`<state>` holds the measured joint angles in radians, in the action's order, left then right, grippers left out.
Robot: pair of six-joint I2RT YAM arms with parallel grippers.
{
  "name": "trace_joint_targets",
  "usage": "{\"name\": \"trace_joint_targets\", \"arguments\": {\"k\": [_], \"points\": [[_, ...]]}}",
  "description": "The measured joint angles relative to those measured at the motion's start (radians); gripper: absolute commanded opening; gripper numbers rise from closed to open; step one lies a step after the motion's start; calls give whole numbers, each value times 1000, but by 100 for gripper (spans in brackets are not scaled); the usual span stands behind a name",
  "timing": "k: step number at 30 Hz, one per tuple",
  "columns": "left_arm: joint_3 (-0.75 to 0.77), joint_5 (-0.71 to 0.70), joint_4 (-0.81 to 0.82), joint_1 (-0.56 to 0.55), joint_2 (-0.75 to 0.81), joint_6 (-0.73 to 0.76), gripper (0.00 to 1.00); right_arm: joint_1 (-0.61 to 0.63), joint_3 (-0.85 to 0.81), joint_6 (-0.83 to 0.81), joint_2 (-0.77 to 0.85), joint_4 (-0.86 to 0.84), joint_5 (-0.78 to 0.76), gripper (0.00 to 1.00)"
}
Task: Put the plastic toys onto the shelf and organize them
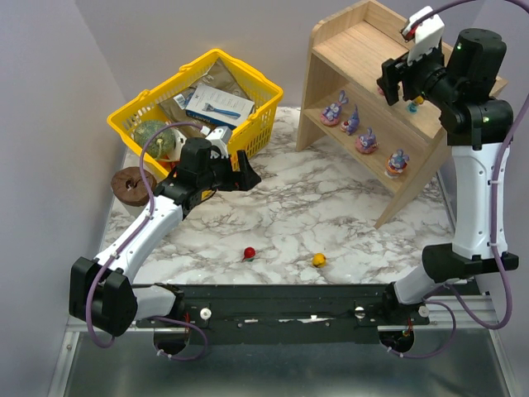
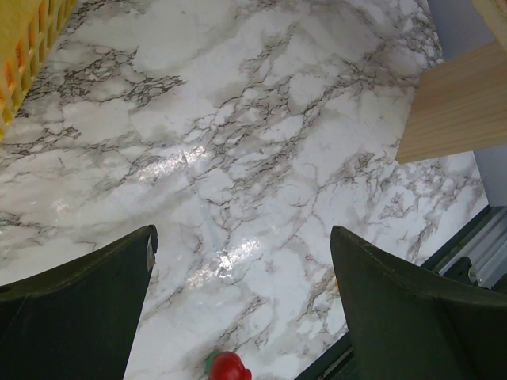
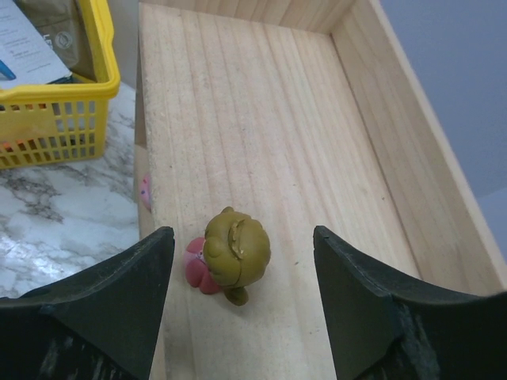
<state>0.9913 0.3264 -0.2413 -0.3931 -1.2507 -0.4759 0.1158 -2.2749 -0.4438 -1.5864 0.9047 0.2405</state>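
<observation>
The wooden shelf (image 1: 364,50) stands at the back right. Several purple-pink long-eared toys (image 1: 366,141) line its lower tier. An olive-brown round toy (image 3: 236,247) lies on the top tier (image 3: 261,119), between the wide-apart jaws of my right gripper (image 3: 242,261), which is open above it. A small round toy (image 1: 412,104) peeks out beside that gripper. A red toy (image 1: 249,253) and a yellow toy (image 1: 318,260) lie on the marble table near the front. My left gripper (image 1: 246,175) is open and empty above the table; the red toy (image 2: 228,367) shows at the bottom of its wrist view.
A yellow basket (image 1: 140,106) with groceries and a green-grey gourd (image 1: 153,135) stands at the back left; its wall shows in the left wrist view (image 2: 32,47) and the right wrist view (image 3: 55,119). A brown round object (image 1: 130,184) lies left of the left arm.
</observation>
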Motion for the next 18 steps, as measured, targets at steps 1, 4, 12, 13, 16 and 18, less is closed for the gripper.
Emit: {"name": "trace_joint_targets", "arguments": {"k": [1, 4, 12, 13, 16, 18], "points": [[0, 0, 0, 0, 0, 0, 99, 0, 14, 9, 11, -23, 0, 84], [0, 0, 0, 0, 0, 0, 99, 0, 46, 46, 44, -70, 1, 86], [-1, -1, 27, 0, 5, 15, 99, 0, 208, 243, 198, -254, 16, 71], [-2, -4, 34, 0, 6, 21, 99, 0, 251, 278, 235, -286, 18, 72], [-8, -13, 45, 0, 11, 31, 99, 0, 380, 397, 349, -363, 45, 83], [-12, -20, 46, 0, 17, 34, 99, 0, 441, 456, 412, -394, 58, 84]]}}
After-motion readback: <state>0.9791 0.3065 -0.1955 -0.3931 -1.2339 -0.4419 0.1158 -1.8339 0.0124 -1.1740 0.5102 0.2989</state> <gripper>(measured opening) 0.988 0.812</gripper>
